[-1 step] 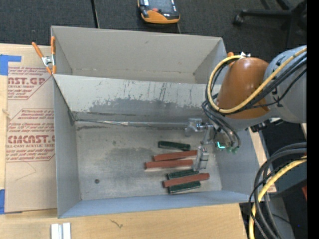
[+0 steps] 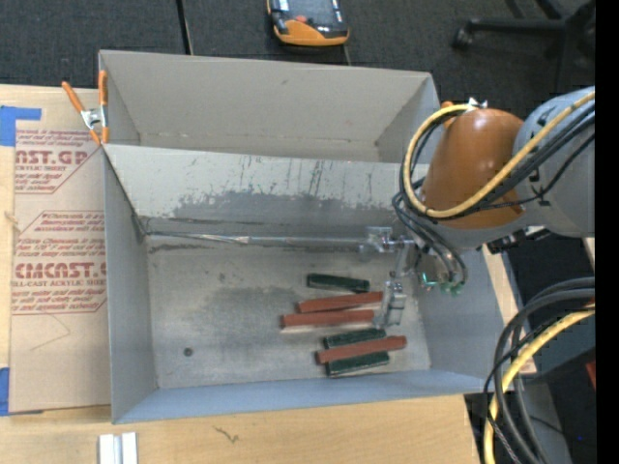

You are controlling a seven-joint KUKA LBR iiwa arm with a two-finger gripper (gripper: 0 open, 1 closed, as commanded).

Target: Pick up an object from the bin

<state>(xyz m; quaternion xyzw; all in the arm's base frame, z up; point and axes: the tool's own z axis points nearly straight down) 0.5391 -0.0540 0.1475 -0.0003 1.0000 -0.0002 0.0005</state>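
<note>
A red-brown bar (image 2: 338,304) lies low in the grey bin (image 2: 193,346). The gripper (image 2: 395,305) hangs at that bar's right end; whether it is spread or pinched cannot be told. A dark green bar (image 2: 338,282) lies just beyond the red-brown bar, and a small heap of similar bars (image 2: 358,348) just nearer.

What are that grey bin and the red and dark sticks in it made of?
The bin looks like sheet metal: dull grey, flat folded walls, scratched and scuffed. The reddish-brown bars and dark green bars look matte, perhaps plastic or painted; the view leaves that open.
</note>
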